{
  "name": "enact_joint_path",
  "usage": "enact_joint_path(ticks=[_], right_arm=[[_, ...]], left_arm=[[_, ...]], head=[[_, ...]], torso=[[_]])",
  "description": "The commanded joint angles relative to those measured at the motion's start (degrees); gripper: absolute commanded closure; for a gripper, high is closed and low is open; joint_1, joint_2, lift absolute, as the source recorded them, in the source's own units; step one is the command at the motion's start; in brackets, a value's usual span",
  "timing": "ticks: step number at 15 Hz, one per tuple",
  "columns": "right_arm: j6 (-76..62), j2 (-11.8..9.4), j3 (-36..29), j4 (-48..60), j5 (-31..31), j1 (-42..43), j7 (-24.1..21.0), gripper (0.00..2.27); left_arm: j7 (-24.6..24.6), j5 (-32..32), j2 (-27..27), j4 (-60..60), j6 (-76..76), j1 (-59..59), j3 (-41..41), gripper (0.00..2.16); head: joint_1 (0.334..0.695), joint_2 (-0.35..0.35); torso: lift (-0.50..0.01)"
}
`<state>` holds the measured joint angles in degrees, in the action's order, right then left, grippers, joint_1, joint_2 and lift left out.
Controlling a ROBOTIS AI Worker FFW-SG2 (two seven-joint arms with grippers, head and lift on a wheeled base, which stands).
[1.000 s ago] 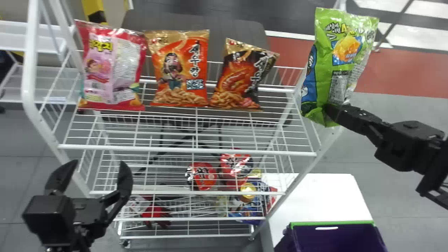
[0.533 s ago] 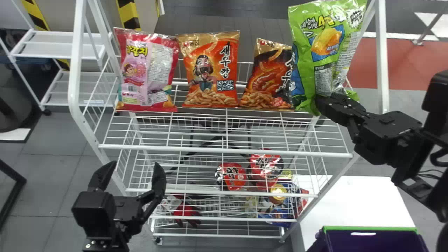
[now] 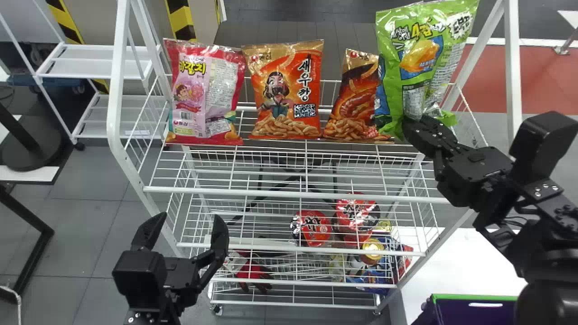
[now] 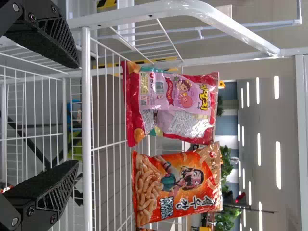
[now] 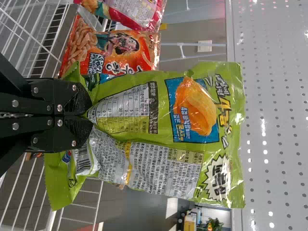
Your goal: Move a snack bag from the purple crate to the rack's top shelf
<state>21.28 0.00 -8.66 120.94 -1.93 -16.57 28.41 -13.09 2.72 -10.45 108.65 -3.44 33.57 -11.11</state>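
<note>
My right gripper (image 3: 417, 124) is shut on the lower end of the green snack bag (image 3: 413, 58), which stands upright above the top shelf's right part, overlapping the black-and-orange bag (image 3: 354, 101) in the head view. In the right wrist view, the right gripper (image 5: 89, 115) pinches the green bag (image 5: 159, 130). On the rack's top shelf (image 3: 289, 194) stand also the orange bag (image 3: 284, 99) and the pink bag (image 3: 203, 99). My left gripper (image 3: 183, 230) is parked open in front of the rack's lower left; its fingers are wide apart around the left gripper (image 4: 79, 115) midpoint in the left wrist view.
The purple crate (image 3: 474, 311) with a green rim sits on a white table (image 3: 456, 266) at the lower right. Cup noodles (image 3: 311, 228) and other packages lie on lower shelves. White rack posts (image 3: 513, 67) rise beside the right arm, with another white rack (image 3: 97, 67) at the left.
The head view has swung, so the rack appears farther right. Relative to the rack, the right gripper has carried the green bag leftward, from beyond the right post to above the top shelf.
</note>
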Motion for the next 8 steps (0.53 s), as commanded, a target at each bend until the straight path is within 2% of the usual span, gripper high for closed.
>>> enact_joint_path(ticks=[1,8], right_arm=[[-3.4,0.1,-1.2,-5.7,0.3,2.2,-1.2,1.93],[-12.7,0.1,-4.6,-19.3,1.1,8.2,-4.7,1.93]], left_arm=[[0.0,0.1,0.0,0.2,0.1,0.2,0.2,0.11],[0.0,-0.1,-0.1,1.0,0.2,1.0,0.9,0.11]], head=[[0.695,-0.021],[0.695,-0.076]], torso=[[0.000],[0.000]])
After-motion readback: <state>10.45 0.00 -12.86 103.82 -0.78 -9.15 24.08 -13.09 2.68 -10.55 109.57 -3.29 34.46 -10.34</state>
